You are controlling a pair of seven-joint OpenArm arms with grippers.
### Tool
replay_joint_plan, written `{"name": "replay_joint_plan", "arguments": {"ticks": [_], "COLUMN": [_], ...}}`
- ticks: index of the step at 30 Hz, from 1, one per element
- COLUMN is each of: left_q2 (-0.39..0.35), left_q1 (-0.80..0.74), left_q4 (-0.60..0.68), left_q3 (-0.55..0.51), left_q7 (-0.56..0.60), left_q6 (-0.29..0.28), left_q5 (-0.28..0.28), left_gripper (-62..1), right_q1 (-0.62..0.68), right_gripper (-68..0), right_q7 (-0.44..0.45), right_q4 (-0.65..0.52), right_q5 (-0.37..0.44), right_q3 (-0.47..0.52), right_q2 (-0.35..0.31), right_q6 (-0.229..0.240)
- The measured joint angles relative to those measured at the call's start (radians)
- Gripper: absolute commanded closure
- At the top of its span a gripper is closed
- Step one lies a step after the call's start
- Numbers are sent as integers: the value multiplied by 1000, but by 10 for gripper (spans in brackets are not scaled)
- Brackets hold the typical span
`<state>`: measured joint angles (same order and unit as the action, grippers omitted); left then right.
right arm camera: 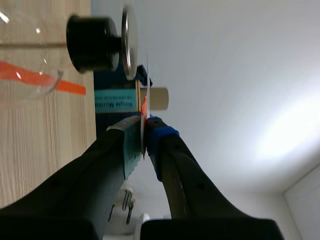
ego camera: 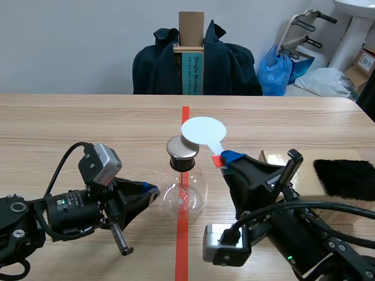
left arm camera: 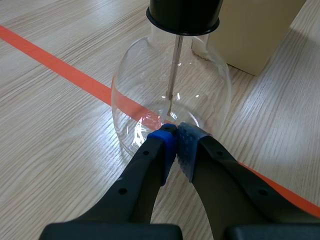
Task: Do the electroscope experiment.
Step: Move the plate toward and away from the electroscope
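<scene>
One glass flask (ego camera: 184,190) is sitting on the tape line (ego camera: 183,246), one rod (left arm camera: 176,65) inside (black stopper (left arm camera: 183,15) on top); right gripper (ego camera: 225,158) is pinching one white paddle (ego camera: 203,129) above it, left gripper (left arm camera: 175,137) closed, tips at its base

Left claw (left arm camera: 175,133) closed low, right claw (right arm camera: 144,131) clamped.

We count one glass flask electroscope (ego camera: 184,190), one white disc (ego camera: 203,130), one black fur piece (ego camera: 345,178), one tan board (ego camera: 309,181), one blue bag (ego camera: 275,70), and two tools: left tool (ego camera: 151,189), right tool (ego camera: 225,158).
</scene>
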<state>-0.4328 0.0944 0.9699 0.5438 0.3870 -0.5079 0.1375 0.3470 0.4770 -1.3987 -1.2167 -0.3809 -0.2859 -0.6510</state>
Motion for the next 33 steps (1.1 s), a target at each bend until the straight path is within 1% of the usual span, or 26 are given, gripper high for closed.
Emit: {"name": "replay_joint_plan", "arguments": {"ticks": [6,11,21,27,33], "left_q2": [0,0,0,0,0], "left_q1": [0,0,0,0,0], "left_q4": [0,0,0,0,0], "left_q3": [0,0,0,0,0], "left_q7": [0,0,0,0,0], "left_q6": [0,0,0,0,0], "left_q5": [0,0,0,0,0], "left_gripper": [-19,-19,-19,-19,-19], "right_q1": [0,0,0,0,0], "right_gripper": [-8,-8,-8,-8,-8], "right_q7": [110,161,172,90,-71], "right_q4": [0,0,0,0,0], "right_q5": [-3,-3,-3,-3,-3], "right_q3": [0,0,0,0,0], "right_q2": [0,0,0,0,0], "right_q6": [0,0,0,0,0]}}
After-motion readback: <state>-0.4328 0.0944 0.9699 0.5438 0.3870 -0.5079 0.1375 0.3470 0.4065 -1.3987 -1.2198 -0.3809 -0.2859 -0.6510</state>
